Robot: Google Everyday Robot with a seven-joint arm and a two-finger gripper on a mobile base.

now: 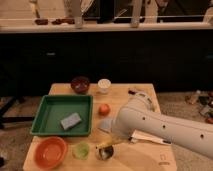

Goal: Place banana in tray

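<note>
Single camera view: elevated, in front of table (150, 157), pitched down, facing dark cabinets (125, 55) behind. Mid range; full tabletop in frame. Arm (165, 125) enters from right; gripper (111, 142), closed on banana (103, 145), at lower centre.
</note>
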